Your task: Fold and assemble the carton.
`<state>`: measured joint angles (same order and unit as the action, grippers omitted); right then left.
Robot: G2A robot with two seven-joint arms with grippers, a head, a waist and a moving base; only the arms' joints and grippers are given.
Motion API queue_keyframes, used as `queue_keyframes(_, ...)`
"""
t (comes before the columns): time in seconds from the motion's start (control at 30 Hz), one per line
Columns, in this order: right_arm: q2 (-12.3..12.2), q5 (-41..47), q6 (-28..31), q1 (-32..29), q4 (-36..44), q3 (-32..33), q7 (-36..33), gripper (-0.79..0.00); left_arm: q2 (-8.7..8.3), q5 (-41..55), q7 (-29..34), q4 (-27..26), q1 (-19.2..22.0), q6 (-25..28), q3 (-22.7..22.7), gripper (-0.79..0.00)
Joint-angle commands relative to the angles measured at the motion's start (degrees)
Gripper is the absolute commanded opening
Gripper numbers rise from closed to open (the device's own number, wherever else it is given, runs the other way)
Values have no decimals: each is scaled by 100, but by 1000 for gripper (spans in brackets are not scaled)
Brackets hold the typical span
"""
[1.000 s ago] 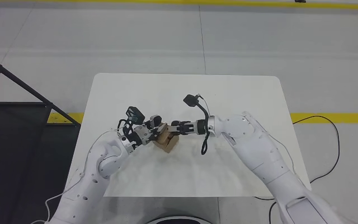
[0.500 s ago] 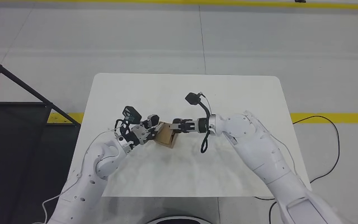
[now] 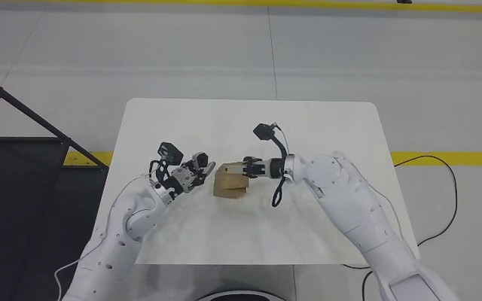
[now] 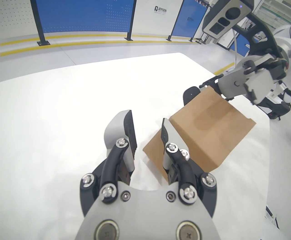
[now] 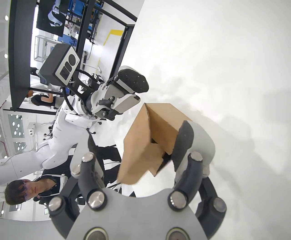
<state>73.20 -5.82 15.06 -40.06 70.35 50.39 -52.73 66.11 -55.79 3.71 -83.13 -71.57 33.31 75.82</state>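
While open-ended, carton [image 3: 228,183] in right hand [image 5: 138,136]

The left gripper [image 4: 146,122] is seen over the white table [image 4: 79,91], its two fingers held apart with nothing between them. A brown carton [image 4: 204,136] is held above the table just beside one fingertip, without being touched by it. The carton's far end is clasped by the right gripper [image 4: 201,89], above which a grey camera housing [image 4: 227,16] is carried on a black bracket. Beyond the table, blue wall panels [image 4: 91,16] and yellow floor lines [image 4: 68,41] are seen.
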Motion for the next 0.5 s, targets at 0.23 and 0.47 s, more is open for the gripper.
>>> queue_keyframes(0.23, -124, -501, -114, -422, 848, 238, 238, 0, -2, -60, 68, 72, -23, 89, -98, -449)
queue_keyframes(0.47, -149, -614, -173, -524, 1096, 293, 278, 0, 7, -101, 58, 157, 30, 132, -193, -449)
